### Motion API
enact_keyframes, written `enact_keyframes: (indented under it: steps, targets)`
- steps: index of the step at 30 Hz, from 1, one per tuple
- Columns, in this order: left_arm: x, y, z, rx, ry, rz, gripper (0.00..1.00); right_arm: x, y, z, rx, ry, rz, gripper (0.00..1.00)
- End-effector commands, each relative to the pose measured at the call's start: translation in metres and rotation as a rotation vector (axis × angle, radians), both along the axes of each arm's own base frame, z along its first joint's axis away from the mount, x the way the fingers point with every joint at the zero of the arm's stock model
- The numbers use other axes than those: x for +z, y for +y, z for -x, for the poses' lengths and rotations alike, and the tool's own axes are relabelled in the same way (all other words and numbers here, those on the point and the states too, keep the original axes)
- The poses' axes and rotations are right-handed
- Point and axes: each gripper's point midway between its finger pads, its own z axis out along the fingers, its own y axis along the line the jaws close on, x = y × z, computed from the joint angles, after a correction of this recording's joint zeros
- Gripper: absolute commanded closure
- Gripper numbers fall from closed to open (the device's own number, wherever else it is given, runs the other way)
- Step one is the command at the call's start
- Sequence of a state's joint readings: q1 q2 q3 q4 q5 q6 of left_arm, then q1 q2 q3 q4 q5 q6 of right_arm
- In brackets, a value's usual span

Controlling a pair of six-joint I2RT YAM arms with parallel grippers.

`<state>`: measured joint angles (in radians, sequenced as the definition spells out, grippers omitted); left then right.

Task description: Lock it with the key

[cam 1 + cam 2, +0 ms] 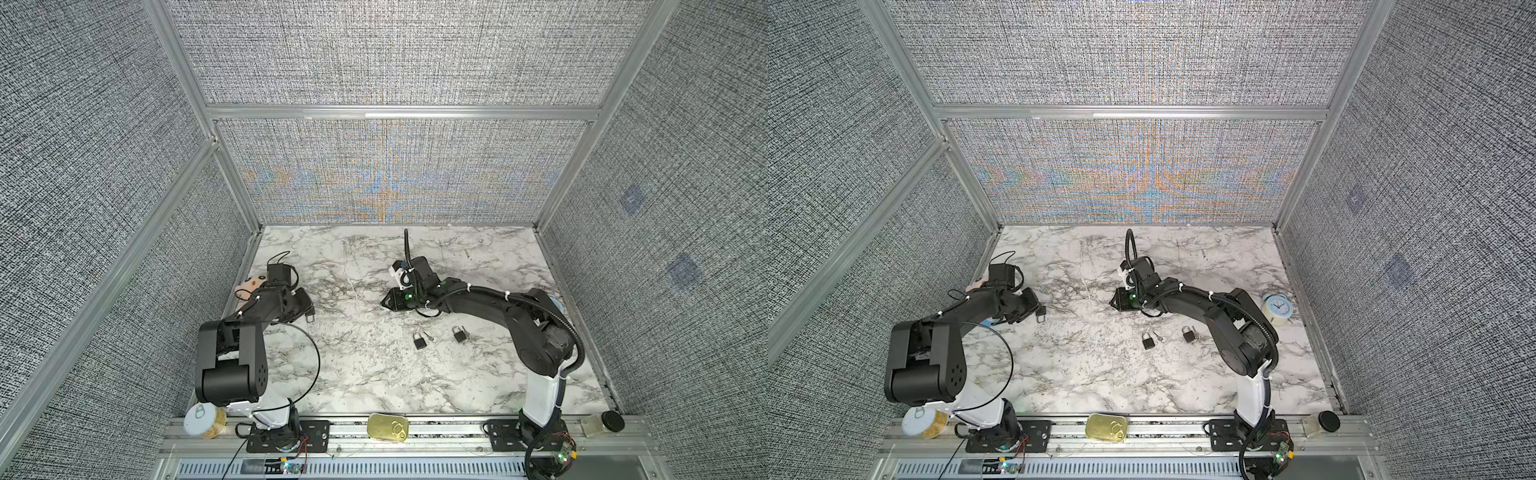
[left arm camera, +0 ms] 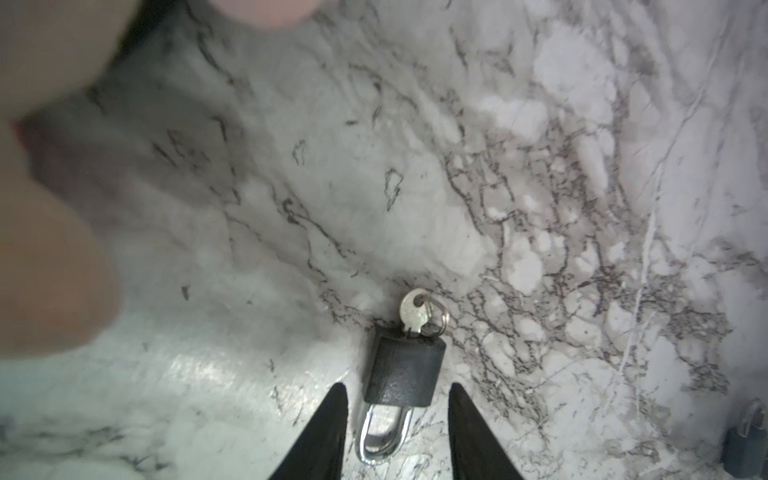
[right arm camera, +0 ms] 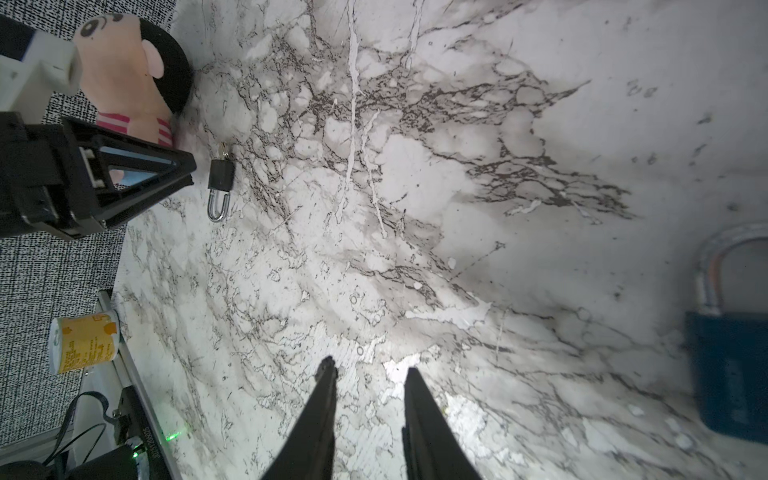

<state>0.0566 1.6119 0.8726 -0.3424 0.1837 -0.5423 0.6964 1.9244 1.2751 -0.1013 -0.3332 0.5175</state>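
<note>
Marble tabletop [image 1: 374, 382], grey woven walls [image 1: 374, 62]. Black padlock [image 2: 401, 370] lay flat on left side, key [image 2: 413, 313] seated in keyhole, shackle [image 2: 380, 440] between tips of left gripper [image 2: 397, 386]. Its fingers [image 2: 328, 424] stood half-spread, clamping nothing. Right gripper [image 3: 370, 365] partly spread, empty, over bare marble mid-table. Two spare padlocks [image 1: 419, 341] lay right of centre.

readable text: none | yellow can label [image 3: 85, 340]: print too small

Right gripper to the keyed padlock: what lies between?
Nothing: bare marble table shows between right gripper and padlock in the right wrist view.
</note>
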Motion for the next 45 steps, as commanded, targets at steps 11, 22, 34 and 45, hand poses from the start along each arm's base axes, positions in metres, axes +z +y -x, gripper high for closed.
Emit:
enact_keyframes:
  steps: [11, 22, 34, 45]
  targets:
    - [-0.010, -0.019, -0.013, -0.085, -0.032, 0.078, 0.57, -0.001, -0.003, -0.003, -0.009, 0.004, -0.005, 0.71]
    - [-0.019, -0.036, -0.018, -0.142, -0.021, 0.057, 0.58, 0.001, -0.006, -0.002, -0.012, 0.004, -0.009, 0.71]
    - [-0.024, -0.058, -0.032, -0.232, -0.016, 0.023, 0.58, -0.001, -0.009, -0.003, -0.020, 0.012, -0.004, 0.71]
    - [-0.045, -0.088, 0.008, -0.285, 0.059, 0.087, 0.59, 0.004, -0.012, -0.004, -0.004, -0.003, -0.007, 0.71]
